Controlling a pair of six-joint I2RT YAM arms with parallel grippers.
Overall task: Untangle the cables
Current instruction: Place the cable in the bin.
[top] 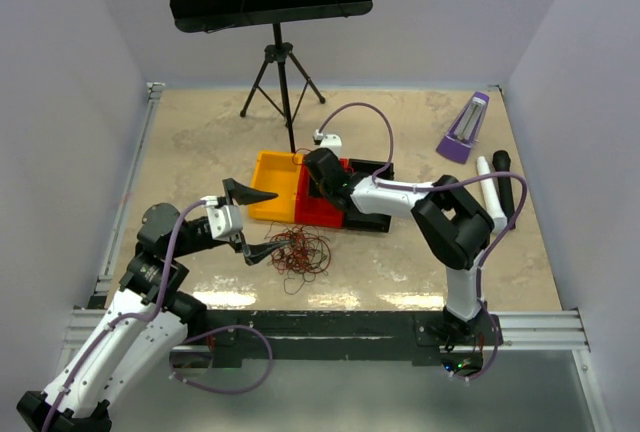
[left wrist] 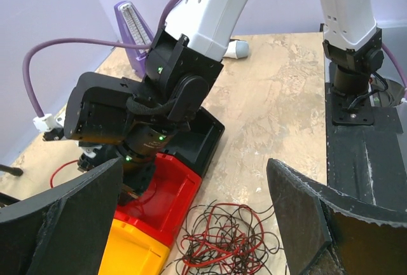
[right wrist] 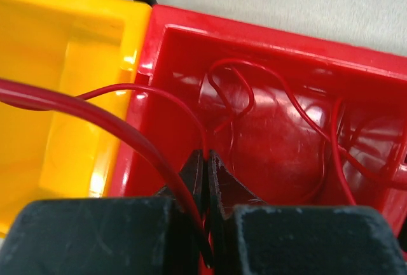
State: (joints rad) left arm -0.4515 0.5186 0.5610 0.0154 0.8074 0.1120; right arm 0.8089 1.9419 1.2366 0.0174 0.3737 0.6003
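Red-black cables (top: pixel 300 250) lie clumped on the desk (top: pixel 200 152), just near of the red bin (left wrist: pixel 166 206). Left gripper (top: pixel 257 222) at the clump's left, jaws wide apart. Right gripper (right wrist: pixel 205 159) over the red bin, jaws clamped on a red wire (right wrist: pixel 76 111).

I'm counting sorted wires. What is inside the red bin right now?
Loops of red wire lie in the red bin, one strand pinched in the shut right gripper above it. The bin's near part is hidden behind the fingers.
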